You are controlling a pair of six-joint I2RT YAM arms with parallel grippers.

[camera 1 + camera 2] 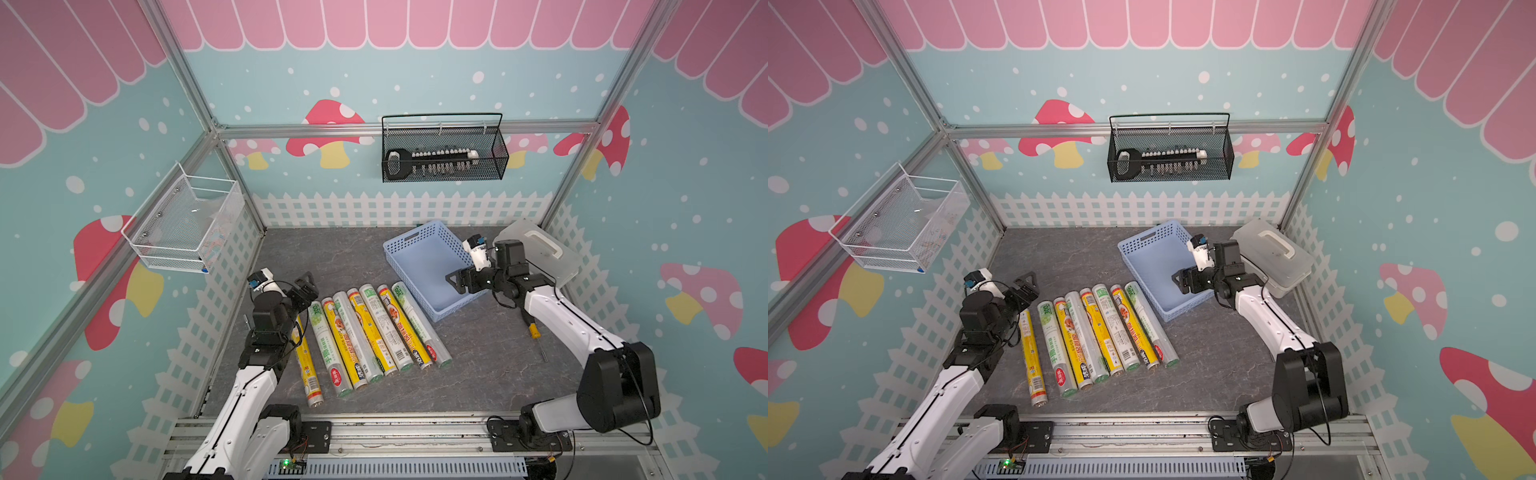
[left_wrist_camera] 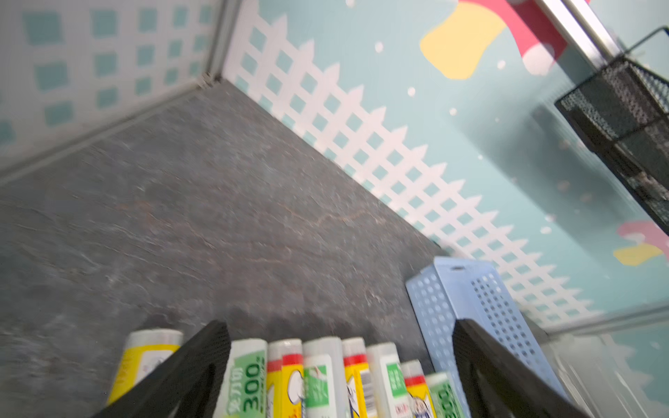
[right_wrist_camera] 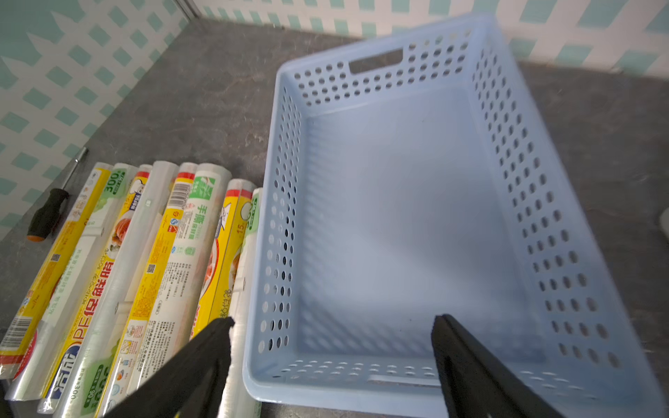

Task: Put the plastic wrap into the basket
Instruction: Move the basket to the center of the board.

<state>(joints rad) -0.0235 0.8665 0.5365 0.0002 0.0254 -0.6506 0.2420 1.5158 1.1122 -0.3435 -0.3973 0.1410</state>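
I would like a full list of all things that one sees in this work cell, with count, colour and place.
basket: one, light blue, empty; table, back right
plastic wrap rolls: eight, yellow, white-green, clear; side by side, left of the basket
black-handled screwdriver: one, orange end cap; beside the leftmost roll
second screwdriver: one, yellow-black handle; under the right arm
lidded case: one, translucent white; back right corner
black wire mesh basket: one; back wall, holding a bit rack
white wire mesh basket: one; left wall
left gripper: black, open; over the rolls' far ends
right gripper: black, open; over the basket
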